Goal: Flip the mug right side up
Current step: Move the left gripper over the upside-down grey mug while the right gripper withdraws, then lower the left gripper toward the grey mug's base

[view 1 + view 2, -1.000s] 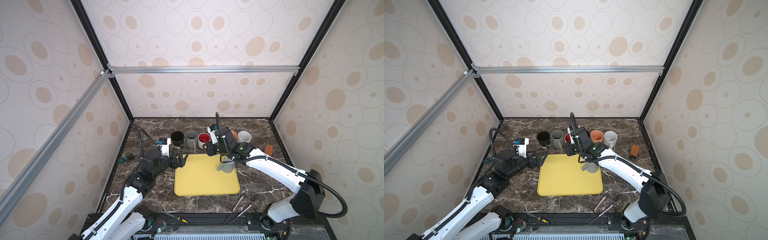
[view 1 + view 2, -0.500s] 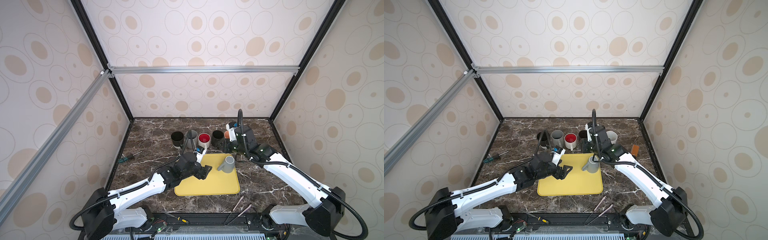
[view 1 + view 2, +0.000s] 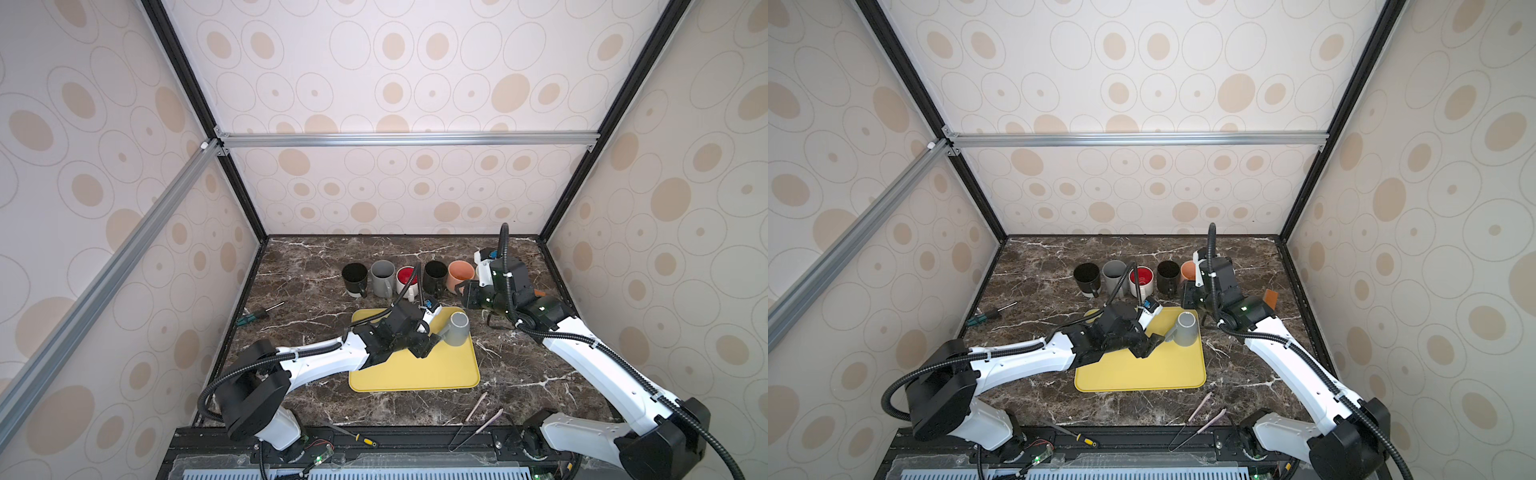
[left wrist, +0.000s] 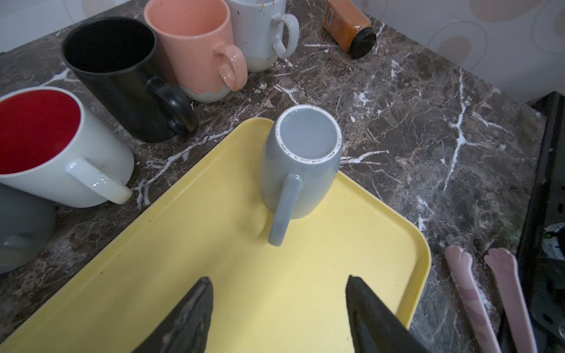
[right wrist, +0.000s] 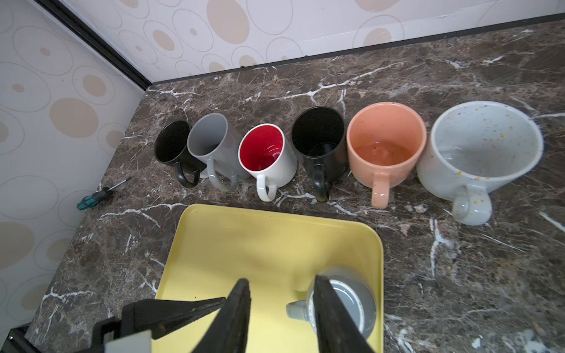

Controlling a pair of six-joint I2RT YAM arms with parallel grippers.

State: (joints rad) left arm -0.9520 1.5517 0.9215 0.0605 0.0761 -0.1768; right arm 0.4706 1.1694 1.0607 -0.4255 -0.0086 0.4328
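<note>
Grey mug [image 4: 301, 159] turns its handle toward the left gripper [image 4: 278, 284], whose jaws stand apart and empty, with bare yellow tray [image 4: 351, 244] between them and the handle. The mug stands mouth down, base up, long axis vertical, in the tray's far right corner, close to the rim. The right gripper [image 5: 281, 284] hovers near it, jaws apart, holding nothing. Past the tray's back edge a row of six mugs [image 5: 266, 152] stands upright, handles toward the tray.
</note>
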